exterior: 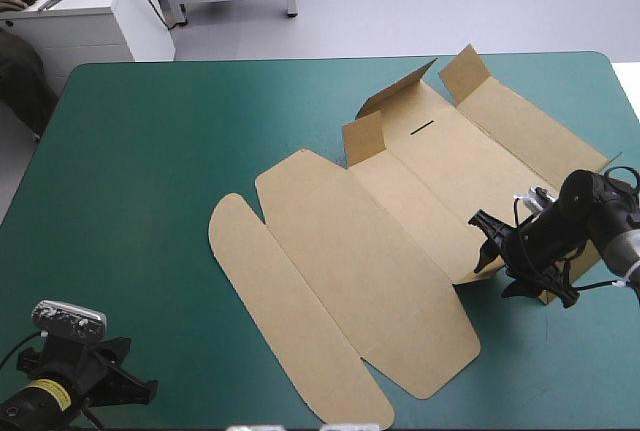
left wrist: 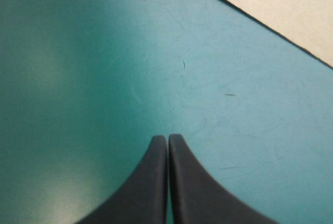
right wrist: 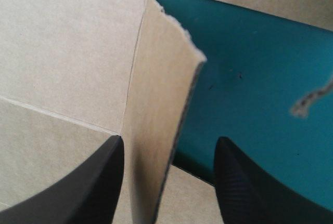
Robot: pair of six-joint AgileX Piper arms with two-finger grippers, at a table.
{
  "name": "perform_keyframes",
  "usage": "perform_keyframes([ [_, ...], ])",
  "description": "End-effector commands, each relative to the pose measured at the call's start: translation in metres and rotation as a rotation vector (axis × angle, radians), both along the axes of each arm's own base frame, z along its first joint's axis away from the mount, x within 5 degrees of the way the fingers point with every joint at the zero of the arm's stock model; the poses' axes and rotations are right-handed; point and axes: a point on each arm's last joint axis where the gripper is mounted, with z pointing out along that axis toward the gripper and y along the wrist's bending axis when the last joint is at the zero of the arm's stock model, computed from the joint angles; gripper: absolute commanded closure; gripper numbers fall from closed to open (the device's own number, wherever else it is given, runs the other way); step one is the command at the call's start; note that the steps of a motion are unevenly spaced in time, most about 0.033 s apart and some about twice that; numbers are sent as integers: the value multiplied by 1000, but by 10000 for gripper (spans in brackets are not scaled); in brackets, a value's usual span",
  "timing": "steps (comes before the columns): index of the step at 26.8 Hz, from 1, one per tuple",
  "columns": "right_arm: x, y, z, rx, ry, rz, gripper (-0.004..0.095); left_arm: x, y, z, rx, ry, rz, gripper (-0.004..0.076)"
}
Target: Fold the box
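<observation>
At the near-left corner of the teal-green surface [exterior: 150, 151], the left gripper [left wrist: 167, 140] is pressed together into one point and holds nothing. The box's rounded near flap [exterior: 280, 321] lies ahead of it, apart. The box [exterior: 400, 221] is a brown cut sheet, mostly flat, and its long axis runs diagonally from near-left to far-right (only the far-end flaps and a side flap stand up). The right gripper [right wrist: 169, 146] is the farther one: it is spread wide astride a raised side flap [right wrist: 156, 104] at the box's right edge, and the next fold likely turns on that flap.
</observation>
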Motion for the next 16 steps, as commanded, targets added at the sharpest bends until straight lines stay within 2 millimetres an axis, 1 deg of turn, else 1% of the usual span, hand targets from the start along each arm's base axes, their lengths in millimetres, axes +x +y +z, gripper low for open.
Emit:
perform_keyframes([
  [1,7,1,13,15,-90,-22,423,5,-2,10,-26,-63,-7,734],
  [6,14,2,15,30,-165,-58,425,5,-2,10,-26,-63,-7,734],
  [8,15,1,15,24,-173,-58,442,5,-2,10,-26,-63,-7,734],
  [10,15,0,15,7,-180,-54,480,5,-2,10,-26,-63,-7,734],
  [13,16,-2,15,-2,-181,-78,582,5,-2,10,-26,-63,-7,734],
  [15,16,-2,15,-1,-182,-84,686,5,-2,10,-26,-63,-7,734],
  [16,16,-2,15,-2,-183,-82,754,5,-2,10,-26,-63,-7,734],
])
